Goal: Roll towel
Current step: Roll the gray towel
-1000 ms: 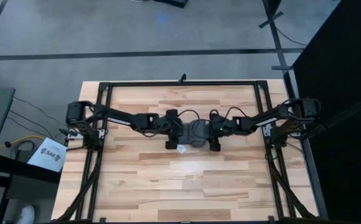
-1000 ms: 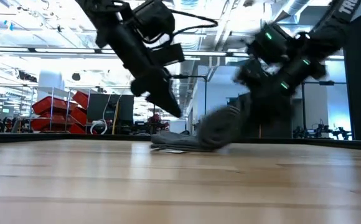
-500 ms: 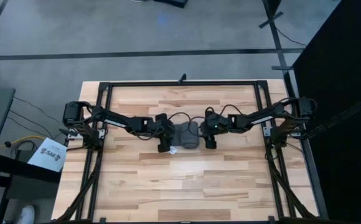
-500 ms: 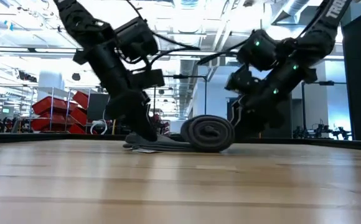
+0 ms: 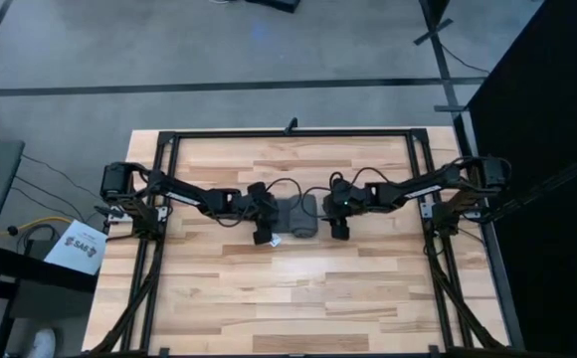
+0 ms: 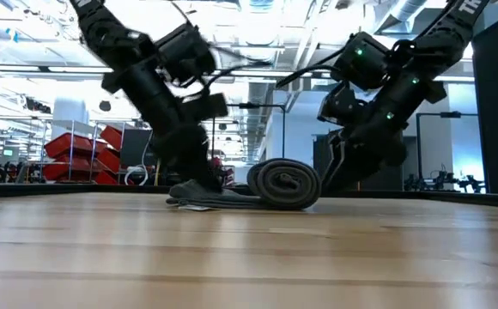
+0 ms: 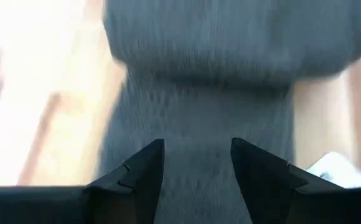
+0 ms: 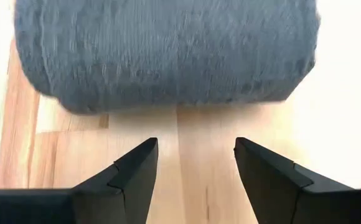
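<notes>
Towel (image 5: pixel 296 215) roll btwn L hand (image 5: pixel 262 213) & R hand (image 5: pixel 337 210)

On the wooden table (image 6: pixel 249 257) the towel (image 6: pixel 285 184) lies rolled into a spiral, its coiled end facing the camera. A flat unrolled strip of it runs from the roll toward the left arm. The left gripper (image 6: pixel 196 182) is down at that flat strip, at table level, its fingers not clearly visible. The right gripper (image 6: pixel 342 176) hangs low just behind the roll's other side. Red shelving (image 6: pixel 81 148) stands far back.
</notes>
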Controlling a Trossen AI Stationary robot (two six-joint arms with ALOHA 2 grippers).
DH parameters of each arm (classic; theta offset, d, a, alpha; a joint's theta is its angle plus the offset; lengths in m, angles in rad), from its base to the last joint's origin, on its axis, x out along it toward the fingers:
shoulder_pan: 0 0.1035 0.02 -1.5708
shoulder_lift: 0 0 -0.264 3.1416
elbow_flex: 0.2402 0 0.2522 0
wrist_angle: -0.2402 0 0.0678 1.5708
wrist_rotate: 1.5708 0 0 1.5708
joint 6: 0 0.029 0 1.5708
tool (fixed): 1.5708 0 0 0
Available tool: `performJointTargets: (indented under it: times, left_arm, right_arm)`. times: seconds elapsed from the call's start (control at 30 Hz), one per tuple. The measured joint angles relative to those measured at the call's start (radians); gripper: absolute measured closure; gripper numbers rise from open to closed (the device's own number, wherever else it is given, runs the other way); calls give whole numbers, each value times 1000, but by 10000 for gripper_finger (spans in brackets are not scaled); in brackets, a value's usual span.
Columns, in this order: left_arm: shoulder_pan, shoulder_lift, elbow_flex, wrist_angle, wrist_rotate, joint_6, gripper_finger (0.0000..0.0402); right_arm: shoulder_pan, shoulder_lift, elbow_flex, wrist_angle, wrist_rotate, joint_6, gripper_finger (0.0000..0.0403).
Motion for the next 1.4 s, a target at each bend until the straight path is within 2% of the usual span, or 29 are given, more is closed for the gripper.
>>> performJointTargets:
  times: [0.13, 0.2, 0.33, 0.47, 0.53, 0.73, 0.93, 1.07, 1.4]
  left_arm:
    - [0, -38, 107, -121, 0, 33, 228]
    - [0, -48, 135, -124, 0, 74, 228]
    - [0, -27, 138, 18, 0, 155, 228]
    - [0, 70, 138, 85, 0, 203, 228]
    - [2, 128, 137, 89, 0, 205, 228]
    - [3, 257, 145, 133, -3, 185, 228]
    - [-1, 342, 145, 328, 16, 135, 228]
    - [-6, 371, 140, 430, 19, 102, 228]
    - [-6, 371, 148, 491, 29, 119, 228]
  right_arm:
    - [2, 8, -19, 2, 0, 20, 200]
    - [2, 8, -22, 7, 0, 31, 200]
    - [9, 7, -28, 3, 0, 52, 200]
    - [28, 7, -30, 11, -1, 51, 200]
    - [27, 7, -44, 13, -2, 61, 200]
    - [19, 5, -137, 183, 0, 104, 200]
    - [-4, 6, -164, 245, -7, 118, 200]
    - [-25, 6, -164, 244, -6, 103, 200]
    - [-8, -56, -165, 240, -11, 58, 200]
